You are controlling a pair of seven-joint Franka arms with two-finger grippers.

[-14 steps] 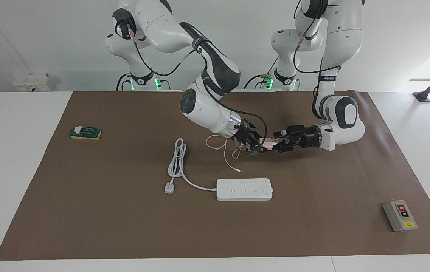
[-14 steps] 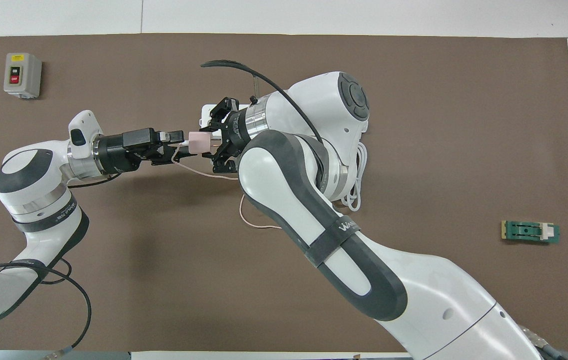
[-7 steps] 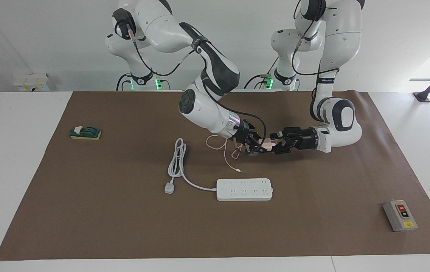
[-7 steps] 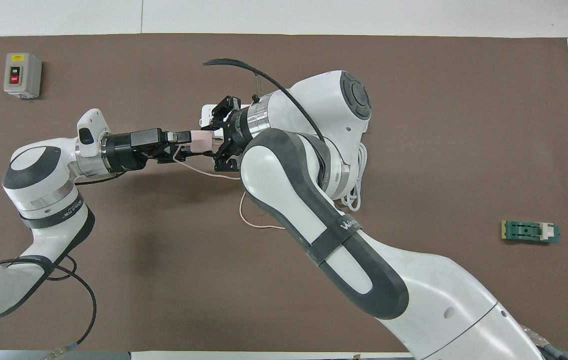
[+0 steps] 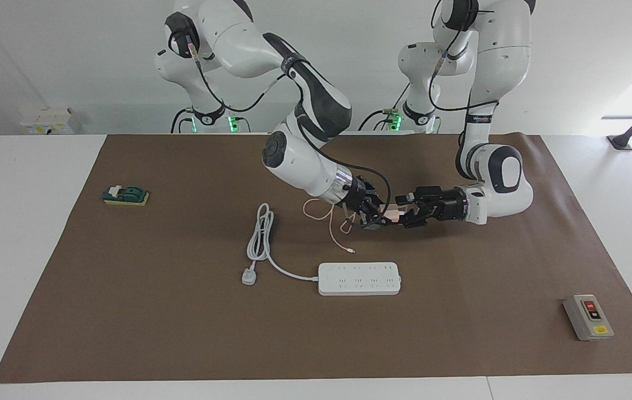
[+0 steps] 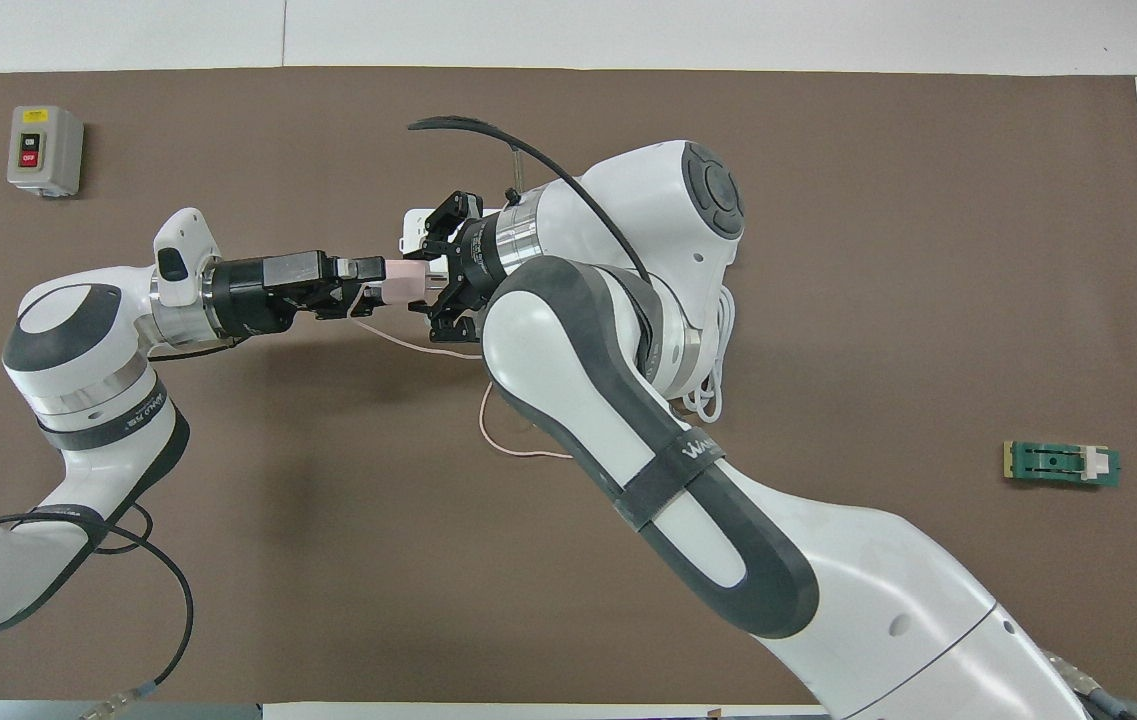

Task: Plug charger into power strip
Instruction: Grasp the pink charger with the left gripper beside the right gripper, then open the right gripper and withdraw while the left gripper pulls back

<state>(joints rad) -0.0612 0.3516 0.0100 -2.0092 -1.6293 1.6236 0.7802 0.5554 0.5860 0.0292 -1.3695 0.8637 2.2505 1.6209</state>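
Observation:
The pale-pink charger (image 5: 391, 211) is held in the air over the mat, nearer to the robots than the power strip (image 5: 359, 279). My right gripper (image 5: 377, 216) is shut on it. My left gripper (image 5: 404, 212) meets it from the other end, its fingers open around the charger's end. In the overhead view the charger (image 6: 406, 283) sits between the left gripper (image 6: 368, 288) and the right gripper (image 6: 433, 280). Its thin pink cable (image 5: 331, 222) hangs down onto the mat. The power strip lies flat, mostly hidden under the right arm in the overhead view (image 6: 415, 225).
The strip's thick white cord (image 5: 260, 233) and three-pin plug (image 5: 248, 276) lie toward the right arm's end. A grey switch box (image 5: 588, 316) stands far out at the left arm's end. A green block (image 5: 125, 195) lies at the right arm's end.
My left gripper has moved in toward the right gripper and now has its fingers around the charger's end. The right gripper holds the charger almost still.

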